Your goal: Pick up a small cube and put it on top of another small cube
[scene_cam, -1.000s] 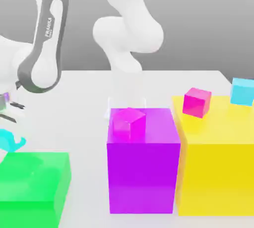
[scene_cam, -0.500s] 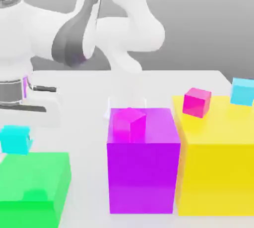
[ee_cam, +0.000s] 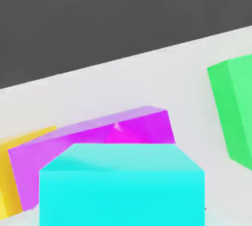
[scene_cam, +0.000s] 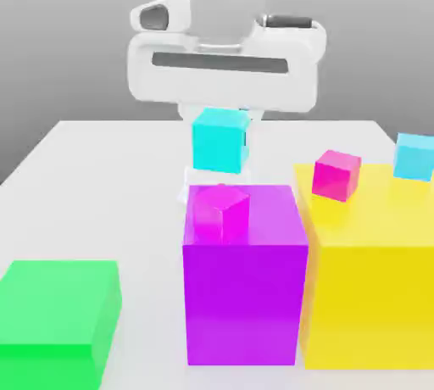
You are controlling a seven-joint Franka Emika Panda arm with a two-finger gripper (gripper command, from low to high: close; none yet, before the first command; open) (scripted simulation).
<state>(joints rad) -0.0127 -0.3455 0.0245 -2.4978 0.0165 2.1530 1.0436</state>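
Cyan cube (scene_cam: 219, 140) held aloft (apparently clamped) — above purple block (scene_cam: 246, 295).

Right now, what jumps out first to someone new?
The gripper hanging mid-air with a small cyan cube shut in it, behind the big purple block. Next, the second cyan cube on the yellow block, at the exterior view's right.

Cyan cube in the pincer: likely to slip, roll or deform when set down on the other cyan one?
The held cyan cube looks rigid: crisp flat faces, no bulging in the shut pincer. Flat-sided, so it probably won't roll. Its plain smooth faces may slide. The other cyan cube on the yellow block is equally small, so an off-centre placement could tip.
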